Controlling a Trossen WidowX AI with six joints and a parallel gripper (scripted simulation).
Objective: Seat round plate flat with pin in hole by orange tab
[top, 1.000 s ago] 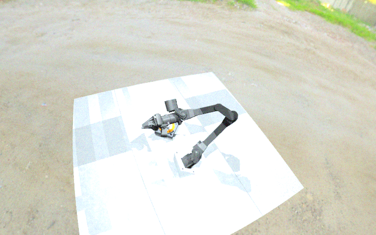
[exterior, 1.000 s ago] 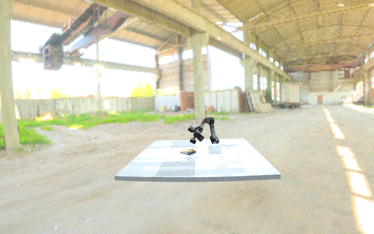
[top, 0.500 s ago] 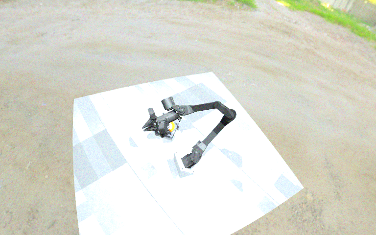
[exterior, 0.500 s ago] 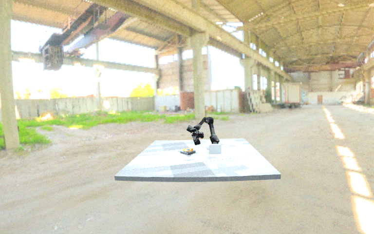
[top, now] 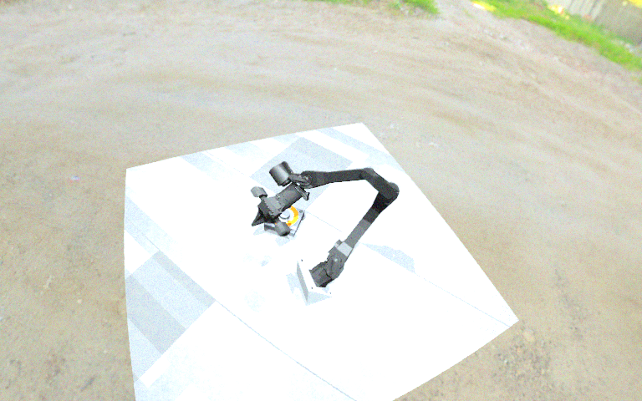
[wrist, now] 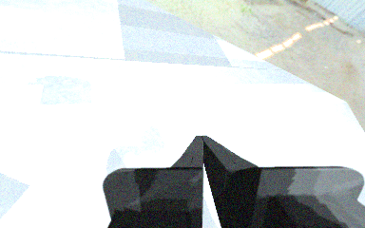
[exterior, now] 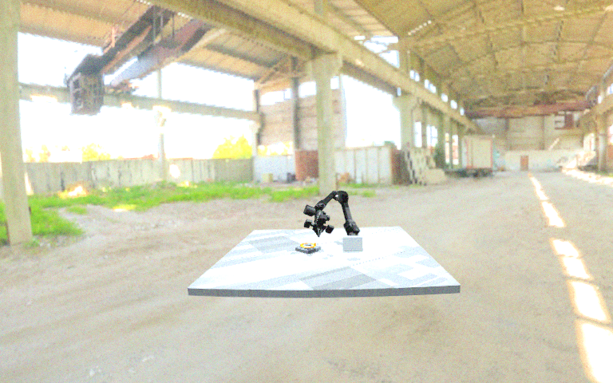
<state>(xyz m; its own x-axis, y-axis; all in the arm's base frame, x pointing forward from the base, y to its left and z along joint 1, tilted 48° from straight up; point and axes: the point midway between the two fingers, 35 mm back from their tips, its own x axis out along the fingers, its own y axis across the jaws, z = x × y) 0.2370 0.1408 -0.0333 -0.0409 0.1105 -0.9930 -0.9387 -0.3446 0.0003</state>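
Plate [exterior: 308, 246] with orange rim seen on dark base [exterior: 307, 250], at 9 o'clock from arm mount [exterior: 352, 243] | gripper [exterior: 318, 233] held above, apart | fingers pressed together, nothing pinched.

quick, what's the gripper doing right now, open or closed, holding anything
Gripper: closed, fingertips together, holding nothing; it hangs above the round plate, not touching it.

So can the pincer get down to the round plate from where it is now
Probably yes. The pincer hangs shut above the table, a little up and to the side of the round plate, and nothing shows between them. The plate's top looks uncovered in the exterior view.
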